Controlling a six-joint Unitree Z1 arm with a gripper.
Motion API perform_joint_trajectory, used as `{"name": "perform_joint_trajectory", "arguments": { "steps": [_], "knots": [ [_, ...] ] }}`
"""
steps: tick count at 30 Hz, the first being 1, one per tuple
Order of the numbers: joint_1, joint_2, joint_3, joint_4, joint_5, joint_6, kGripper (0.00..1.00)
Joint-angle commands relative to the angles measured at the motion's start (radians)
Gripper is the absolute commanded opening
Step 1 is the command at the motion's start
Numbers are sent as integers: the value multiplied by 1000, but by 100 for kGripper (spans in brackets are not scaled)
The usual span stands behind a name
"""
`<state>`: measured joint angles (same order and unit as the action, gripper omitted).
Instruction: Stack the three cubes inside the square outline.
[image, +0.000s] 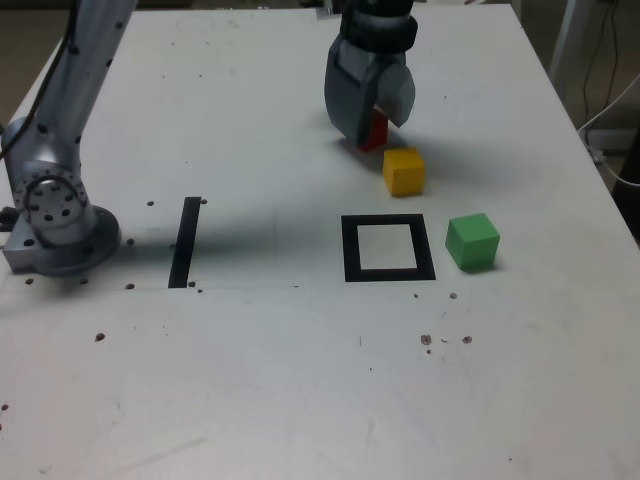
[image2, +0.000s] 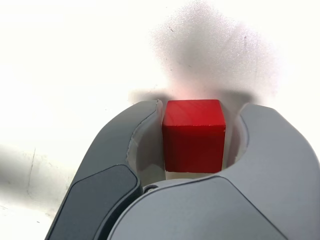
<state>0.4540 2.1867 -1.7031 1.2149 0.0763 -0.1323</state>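
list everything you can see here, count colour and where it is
red cube: 1, red, on the table between the gripper's fingers, far side of the yellow cube in the exterior view
yellow cube: 1, yellow, on the table between the red cube and the square outline
green cube: 1, green, just off the square outline on the exterior view's right
square outline: 1, black tape with white centre, mid-table, nothing inside it
tape strip: 1, black, straight, toward the exterior view's left
table: 1, white, speckled with small dark marks
arm base: 1, silver-grey, exterior view's left edge
gripper: 1, grey, lowered around the red cube
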Motion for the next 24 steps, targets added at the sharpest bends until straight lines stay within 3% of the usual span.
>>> {"name": "perform_joint_trajectory", "arguments": {
  "steps": [1,4,13,24],
  "knots": [
    [-1,-1,-7,4,4,-7,34],
    [-3,-4,-6,5,8,-14,28],
    [-13,-11,3,24,3,-17,23],
    [-99,-150,7,117,61,9,22]
  ]
}}
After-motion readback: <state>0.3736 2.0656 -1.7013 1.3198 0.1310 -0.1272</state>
